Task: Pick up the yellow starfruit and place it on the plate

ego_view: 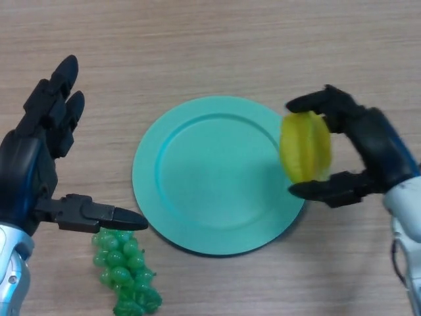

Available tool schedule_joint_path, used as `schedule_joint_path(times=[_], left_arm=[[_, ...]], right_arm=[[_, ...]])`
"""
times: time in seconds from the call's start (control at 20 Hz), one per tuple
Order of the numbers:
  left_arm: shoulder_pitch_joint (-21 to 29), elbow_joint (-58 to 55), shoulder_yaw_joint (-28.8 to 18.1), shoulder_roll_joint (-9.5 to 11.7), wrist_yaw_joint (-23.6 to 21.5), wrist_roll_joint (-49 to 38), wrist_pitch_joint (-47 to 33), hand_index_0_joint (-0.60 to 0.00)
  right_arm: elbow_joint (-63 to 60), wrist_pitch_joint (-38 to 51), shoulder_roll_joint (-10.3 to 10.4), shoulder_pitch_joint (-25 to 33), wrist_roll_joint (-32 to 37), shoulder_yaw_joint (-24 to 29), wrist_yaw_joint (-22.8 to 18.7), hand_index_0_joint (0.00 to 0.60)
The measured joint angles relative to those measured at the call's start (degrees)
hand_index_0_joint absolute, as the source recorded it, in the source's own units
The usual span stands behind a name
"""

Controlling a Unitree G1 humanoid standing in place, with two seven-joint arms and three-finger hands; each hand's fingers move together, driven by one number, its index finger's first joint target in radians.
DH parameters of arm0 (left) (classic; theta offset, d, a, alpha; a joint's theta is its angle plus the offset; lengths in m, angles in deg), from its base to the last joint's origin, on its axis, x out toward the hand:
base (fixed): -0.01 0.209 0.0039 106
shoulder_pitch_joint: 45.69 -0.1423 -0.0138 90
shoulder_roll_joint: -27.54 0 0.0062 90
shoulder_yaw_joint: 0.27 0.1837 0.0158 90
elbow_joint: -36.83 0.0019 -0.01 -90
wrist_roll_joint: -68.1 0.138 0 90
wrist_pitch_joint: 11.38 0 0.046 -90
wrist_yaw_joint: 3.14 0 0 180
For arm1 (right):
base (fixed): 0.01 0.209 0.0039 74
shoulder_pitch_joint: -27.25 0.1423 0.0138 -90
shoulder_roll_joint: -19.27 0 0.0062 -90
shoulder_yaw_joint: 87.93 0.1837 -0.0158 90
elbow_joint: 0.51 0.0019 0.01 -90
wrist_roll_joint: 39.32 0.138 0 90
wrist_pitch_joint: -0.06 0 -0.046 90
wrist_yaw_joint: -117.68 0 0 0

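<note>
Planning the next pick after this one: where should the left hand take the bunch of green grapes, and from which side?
Take the green plastic grape bunch across its wider upper cluster, coming from above. It lies flat on the wooden table, tapering toward the near edge, just below the open left hand. Avoid the right side, probably: the round teal plate lies close there.

Bright, even light overhead; the plate (217, 174) throws a thin shadow at its lower-right rim.

Light wood-grain surface (210, 39) — teal plate (197, 178) sits flat at centre, green grape bunch (125, 270) lies just beside its lower-left rim — near the front edge.
</note>
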Motion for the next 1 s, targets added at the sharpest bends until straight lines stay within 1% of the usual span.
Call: schedule_joint_path(times=[0.1,0.2,0.25,0.3,0.35,0.4,0.45,0.5,0.65,0.75,0.85,0.95,1.0], left_arm=[[0.1,0.0,0.0,0.1,0.0,0.0,0.0,0.000],[0.2,0.0,-0.1,0.2,0.0,-0.1,0.0,0.000],[0.2,0.0,-0.1,0.4,0.0,-0.1,0.0,0.000],[0.2,0.0,-0.1,0.6,0.0,-0.1,0.0,0.000],[0.3,0.0,-0.1,0.7,0.0,-0.1,0.0,0.000],[0.3,0.0,-0.1,0.7,0.0,-0.1,0.0,0.000],[0.4,0.0,-0.1,0.7,0.0,-0.1,0.0,0.000],[0.5,0.0,-0.1,0.7,0.0,-0.1,0.0,0.000],[1.2,0.0,0.2,0.7,0.0,-0.1,-0.1,0.000],[1.2,0.0,0.6,0.7,0.0,0.0,-0.1,0.000],[1.2,0.0,1.7,0.6,0.0,0.0,-0.2,0.000],[1.2,0.0,2.6,0.2,0.0,-0.1,-0.3,0.000],[1.2,0.0,2.5,0.1,0.0,-0.1,-0.3,0.000]], right_arm=[[-3.5,0.6,0.7,1.8,-0.1,-3.4,-0.6,0.600],[-7.8,5.6,0.8,2.8,-0.1,-5.3,-4.0,0.600],[-7.9,5.7,0.8,2.9,0.0,-6.8,-6.2,0.550],[-7.9,5.6,0.8,2.9,0.2,-7.9,-7.2,0.450],[-8.0,5.5,0.8,2.9,0.0,-8.6,-7.3,0.300],[-8.3,5.5,0.8,2.9,-0.3,-8.9,-7.3,0.200],[-9.7,6.2,0.8,2.9,-2.9,-9.3,-7.3,0.057],[-10.7,6.6,0.8,2.9,-4.9,-9.6,-7.3,0.000],[-10.5,6.6,0.8,2.9,-4.6,-10.3,-7.7,0.000],[-9.8,6.8,0.8,2.9,-4.6,-10.1,-9.3,0.000],[-6.9,6.8,0.8,2.8,-3.6,-9.5,-9.3,0.000],[-2.4,8.3,0.8,1.5,1.9,-6.7,-9.2,0.000],[0.8,7.6,0.8,0.0,7.3,-5.4,-9.1,0.000]])
